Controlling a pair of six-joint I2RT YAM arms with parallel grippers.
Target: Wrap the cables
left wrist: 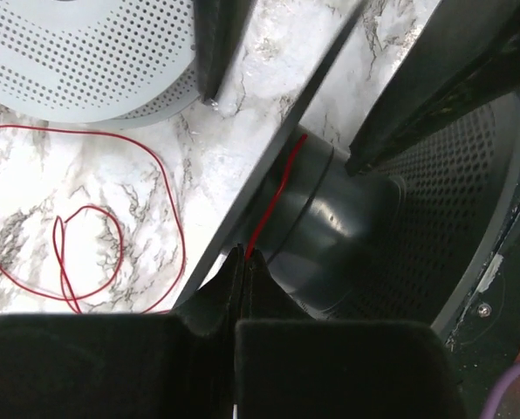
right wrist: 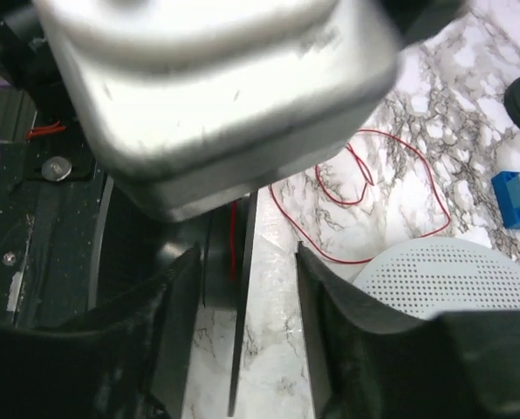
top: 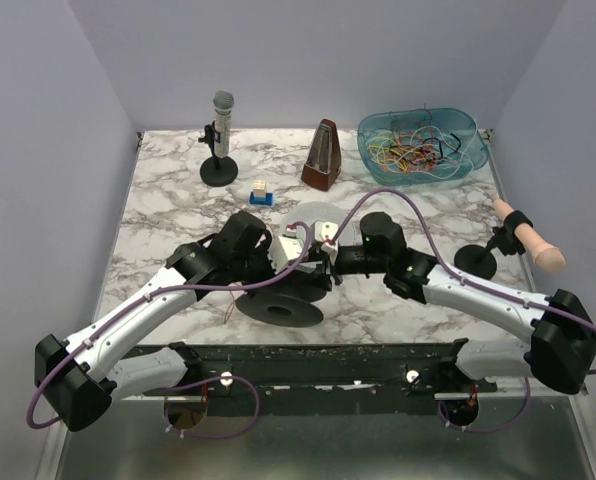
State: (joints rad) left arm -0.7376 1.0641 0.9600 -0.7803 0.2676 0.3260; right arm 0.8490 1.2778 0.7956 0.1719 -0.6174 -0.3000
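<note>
The left gripper is pinched tight on the thin red cable, which runs from the fingertips up over the hub of a dark spool lying on its side. The rest of it sprawls in loose loops on the marble table, with a white perforated disc sitting top left.

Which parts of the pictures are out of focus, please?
Right wrist view: the grey housing near the lens is blurred, the red cable sharp. Left wrist view: the near fingers are soft, the cable crisp. Top view: sharp, evenly lit.
</note>
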